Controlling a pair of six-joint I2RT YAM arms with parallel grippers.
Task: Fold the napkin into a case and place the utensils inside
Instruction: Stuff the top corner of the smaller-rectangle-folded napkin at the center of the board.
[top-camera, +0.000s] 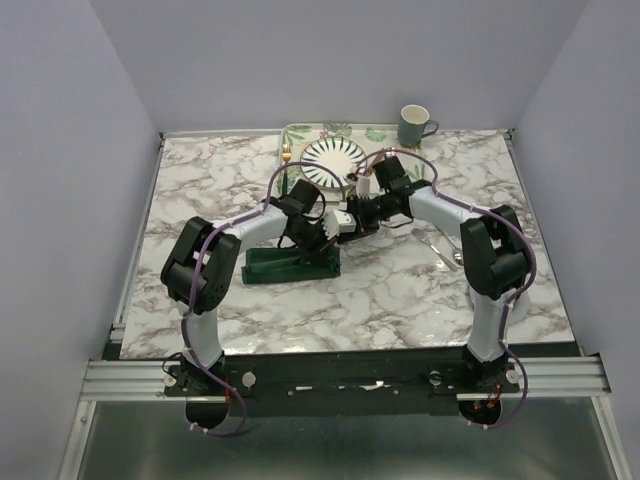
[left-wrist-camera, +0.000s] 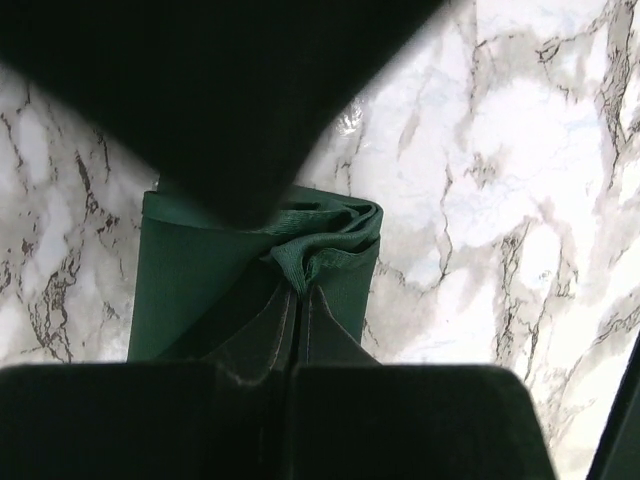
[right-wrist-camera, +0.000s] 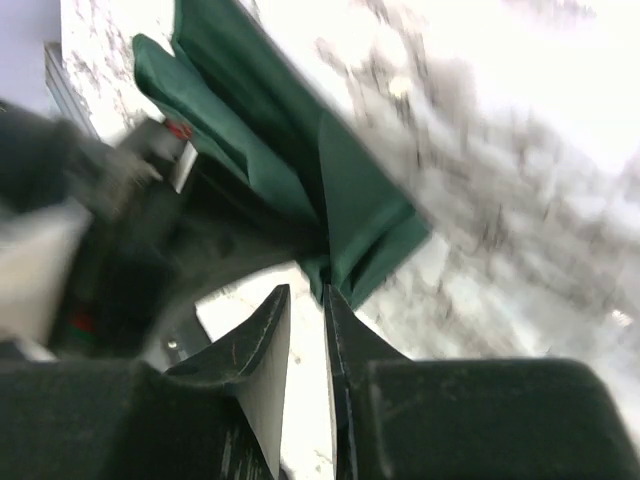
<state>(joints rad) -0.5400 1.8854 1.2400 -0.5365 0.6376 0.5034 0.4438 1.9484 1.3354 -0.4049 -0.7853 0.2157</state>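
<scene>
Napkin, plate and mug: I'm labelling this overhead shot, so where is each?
napkin (top-camera: 262, 266), top external view, left end of the folded cloth.
plate (top-camera: 333, 157), top external view, its striped centre.
mug (top-camera: 411, 128), top external view, its outer wall.

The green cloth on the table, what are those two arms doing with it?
Both arms are working the folded dark green napkin on the marble table. The left gripper is shut on a bunched end of it; the right gripper sits at a corner with its jaws narrowly apart. The silver spoon lies on the table beside the right arm, and the gold fork beside the striped plate.
</scene>
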